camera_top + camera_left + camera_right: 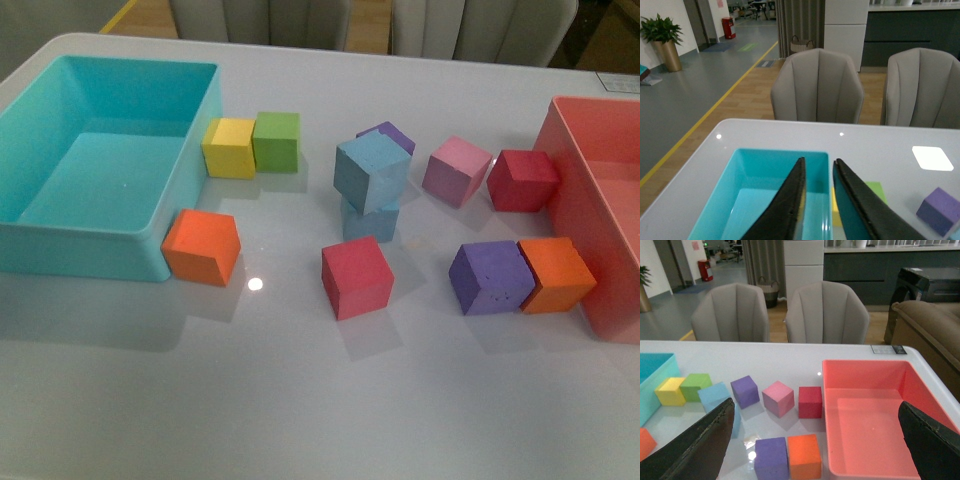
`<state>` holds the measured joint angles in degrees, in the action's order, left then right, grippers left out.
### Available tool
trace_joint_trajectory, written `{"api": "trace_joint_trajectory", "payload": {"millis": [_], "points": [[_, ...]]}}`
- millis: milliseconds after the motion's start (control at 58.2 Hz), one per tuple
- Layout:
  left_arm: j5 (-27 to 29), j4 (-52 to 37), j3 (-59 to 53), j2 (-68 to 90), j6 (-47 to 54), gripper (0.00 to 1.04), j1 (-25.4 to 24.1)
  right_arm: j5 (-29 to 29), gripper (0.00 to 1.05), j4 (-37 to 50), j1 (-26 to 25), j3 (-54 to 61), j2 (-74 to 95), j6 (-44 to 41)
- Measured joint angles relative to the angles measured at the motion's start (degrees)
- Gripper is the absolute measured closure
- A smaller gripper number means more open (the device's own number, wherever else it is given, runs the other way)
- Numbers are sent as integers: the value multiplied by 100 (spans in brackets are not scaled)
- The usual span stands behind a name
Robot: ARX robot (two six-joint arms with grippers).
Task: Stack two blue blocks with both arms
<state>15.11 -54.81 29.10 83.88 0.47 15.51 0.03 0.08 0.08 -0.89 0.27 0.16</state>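
Two light blue blocks stand stacked in the middle of the table: the upper block (372, 170) sits twisted on the lower block (370, 222). In the right wrist view the upper block (715, 396) shows beside one finger, and the lower one is mostly hidden behind that finger. Neither arm shows in the front view. My left gripper (817, 200) is slightly open and empty, raised over the turquoise bin (740, 185). My right gripper (815, 450) is wide open and empty, raised above the table's right side, apart from the stack.
The turquoise bin (60, 250) stands at the left and a pink-red tray (590, 250) at the right. Around the stack are yellow (229, 148), green (277, 141), orange (202, 247), red (357, 277), pink (456, 171), dark red (521, 181), purple (490, 278) and orange (556, 274) cubes.
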Motion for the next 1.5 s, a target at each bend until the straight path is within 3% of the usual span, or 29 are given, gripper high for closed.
{"api": "trace_joint_trajectory", "payload": {"millis": [103,636,705,739,842,1495], "points": [[-216,-72,-553,-417,-31,103,-203,-2,9,0,0,0,0,-2],[-968,494,-2225,-2651,-35,103,-999,-2,9,0,0,0,0,-2],[-1049,256,-2420,-2719,-35,103,-1062,0,9,0,0,0,0,-2],[-1325,291,-2518,-2798,-35,103,-1224,-2,9,0,0,0,0,-2],[-1471,658,-2675,-3222,-37,103,-1506,0,9,0,0,0,0,-2],[-1502,3228,-2830,-6144,-35,103,-1526,-2,9,0,0,0,0,-2]]}}
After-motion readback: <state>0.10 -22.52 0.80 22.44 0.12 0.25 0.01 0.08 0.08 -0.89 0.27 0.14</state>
